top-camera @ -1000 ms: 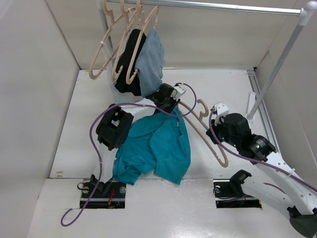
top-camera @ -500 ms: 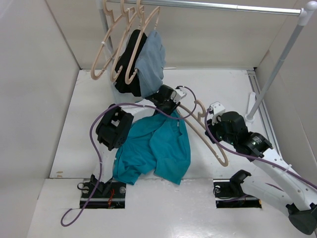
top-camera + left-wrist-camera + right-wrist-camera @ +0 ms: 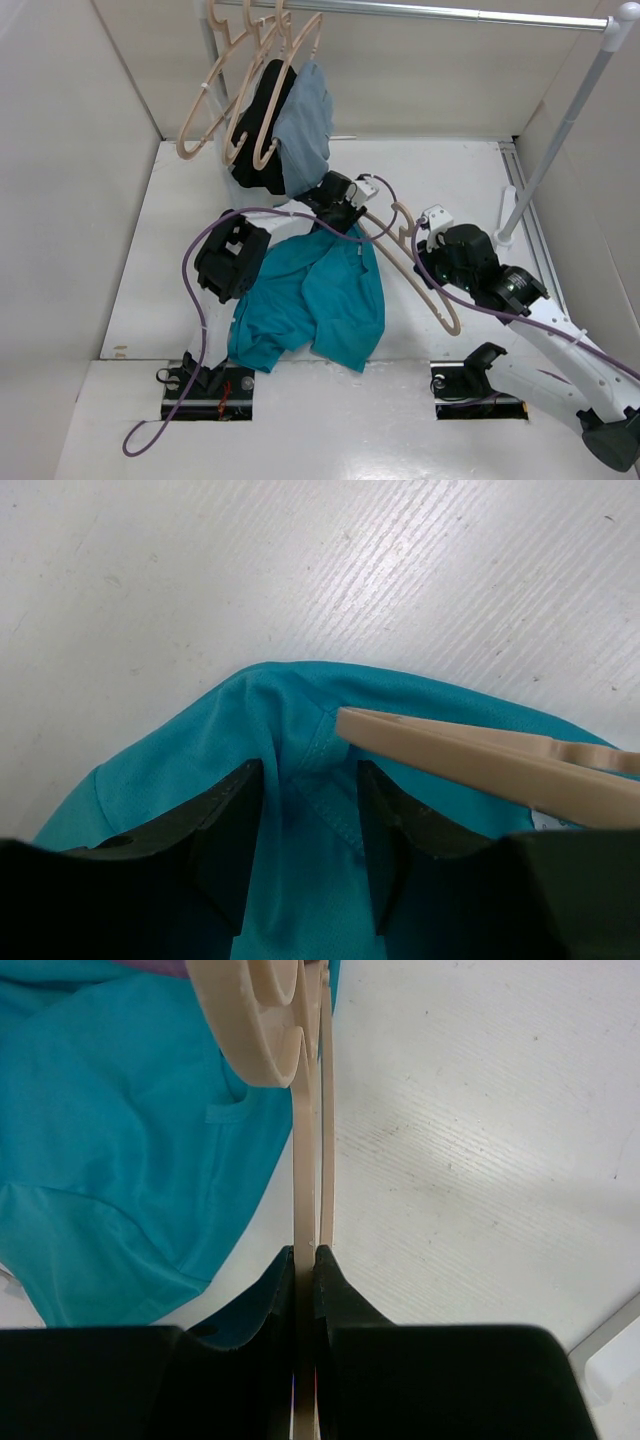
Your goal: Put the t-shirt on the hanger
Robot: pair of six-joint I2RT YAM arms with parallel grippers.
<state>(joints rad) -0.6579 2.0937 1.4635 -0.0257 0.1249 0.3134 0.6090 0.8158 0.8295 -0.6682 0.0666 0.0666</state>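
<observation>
Between the two arm bases at the near edge, the t-shirt (image 3: pixel 320 300) lies crumpled on the white table (image 3: pixel 170 250), its bulk spreading toward the middle. Just to its right, the right gripper (image 3: pixel 305 1255) has its jaws clamped together on the thin edge of the hanger (image 3: pixel 440 305). The hanger slants across the table, with one curved shoulder running along the shirt's right side and its hook end up beside the collar. Farther in, at the shirt's far end, the left gripper (image 3: pixel 305 780) points down at the collar. Its jaws stand apart, straddling a raised fold of teal cloth, and the hanger's tip lies on the cloth just beside one finger. Beyond them, a metal rail (image 3: pixel 450 12) carries several spare hangers (image 3: pixel 205 110), a black garment (image 3: pixel 262 120) and a grey-blue garment (image 3: pixel 305 120).
</observation>
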